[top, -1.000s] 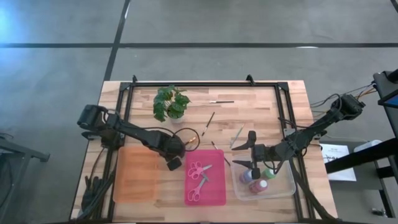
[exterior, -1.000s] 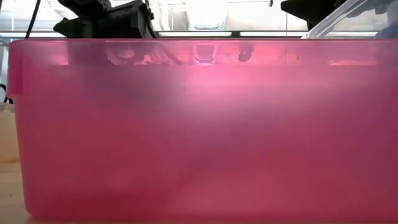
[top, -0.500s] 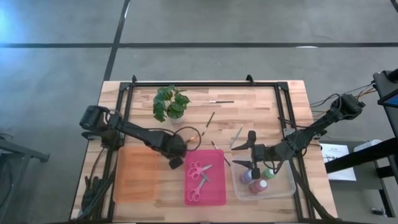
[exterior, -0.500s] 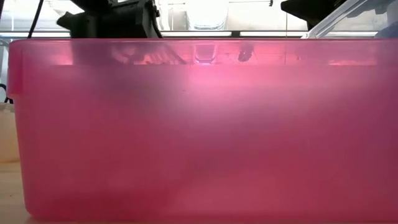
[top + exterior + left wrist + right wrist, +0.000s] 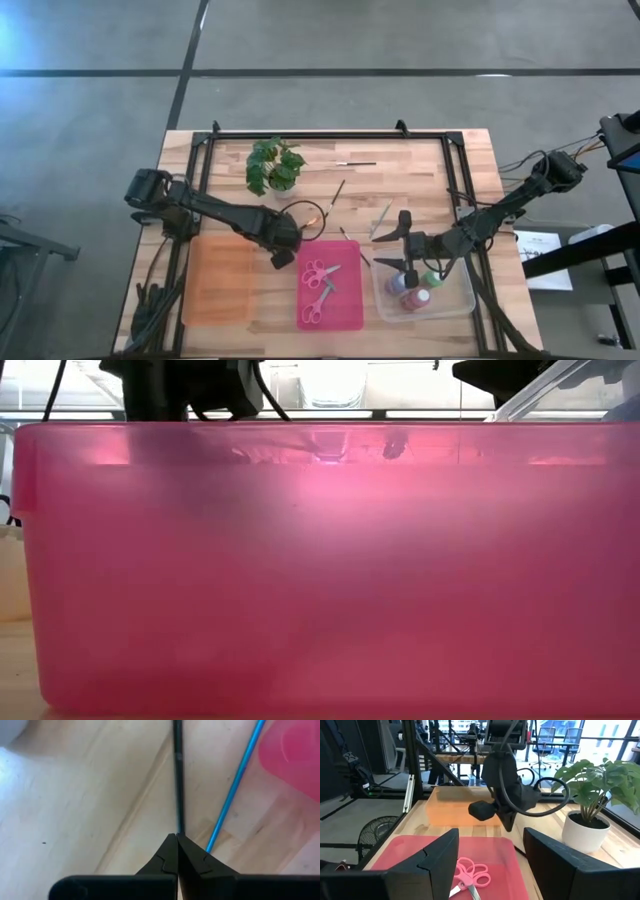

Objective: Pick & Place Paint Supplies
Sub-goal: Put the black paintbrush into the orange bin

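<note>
The left gripper (image 5: 296,238) is rising at the pink bin's (image 5: 352,318) far-left corner, jaws fully closed on a thin dark-handled brush (image 5: 178,775) lying on the table (image 5: 420,165) beside a blue-handled brush (image 5: 235,785). The right gripper (image 5: 392,248) is hovering over the clear bin (image 5: 468,298) holding paint bottles (image 5: 414,298), jaws standing wide apart, gripping nothing. Two pink-handled scissors (image 5: 320,282) are lying inside the pink bin.

Two dark fingers (image 5: 440,852) of the right gripper (image 5: 492,852) stand apart in the foreground. Between and beyond them lies a shallow pink plastic tray (image 5: 410,850) holding pink-handled scissors (image 5: 469,876). Farther off, the black left arm (image 5: 507,785) points down at the wooden table (image 5: 545,812), before a translucent orange bin (image 5: 455,807). A green leafy plant in a white pot (image 5: 587,822) stands beside.
</note>
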Controlling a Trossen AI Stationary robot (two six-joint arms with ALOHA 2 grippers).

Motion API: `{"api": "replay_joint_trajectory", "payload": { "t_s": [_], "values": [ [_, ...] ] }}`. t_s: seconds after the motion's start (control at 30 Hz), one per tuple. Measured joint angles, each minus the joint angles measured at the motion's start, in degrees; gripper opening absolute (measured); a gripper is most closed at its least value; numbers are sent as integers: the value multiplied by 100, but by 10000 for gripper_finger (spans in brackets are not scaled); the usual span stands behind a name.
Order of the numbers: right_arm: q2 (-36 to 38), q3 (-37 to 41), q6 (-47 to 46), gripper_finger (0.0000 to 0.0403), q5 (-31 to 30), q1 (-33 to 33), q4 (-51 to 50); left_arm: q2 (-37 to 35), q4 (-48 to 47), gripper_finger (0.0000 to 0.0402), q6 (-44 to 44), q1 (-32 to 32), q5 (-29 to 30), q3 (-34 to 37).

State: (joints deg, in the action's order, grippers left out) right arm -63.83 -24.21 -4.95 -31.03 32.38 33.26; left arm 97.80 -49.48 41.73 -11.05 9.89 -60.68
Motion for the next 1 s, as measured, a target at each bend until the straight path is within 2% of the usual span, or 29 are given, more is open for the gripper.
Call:
{"api": "replay_joint_trajectory", "payload": {
  "t_s": [0.2, 0.5, 1.0],
  "values": [
    [0, 2, -7, 219, 3, 0, -1, -6, 222, 3, -99, -30, -208, 112],
    [0, 9, -28, 219, 3, 1, 1, -4, 513, 52, -79, -140, -302, 310],
    [0, 11, -42, 219, 0, 2, 4, -4, 799, 56, 7, -138, -373, 607]
  ]
}}
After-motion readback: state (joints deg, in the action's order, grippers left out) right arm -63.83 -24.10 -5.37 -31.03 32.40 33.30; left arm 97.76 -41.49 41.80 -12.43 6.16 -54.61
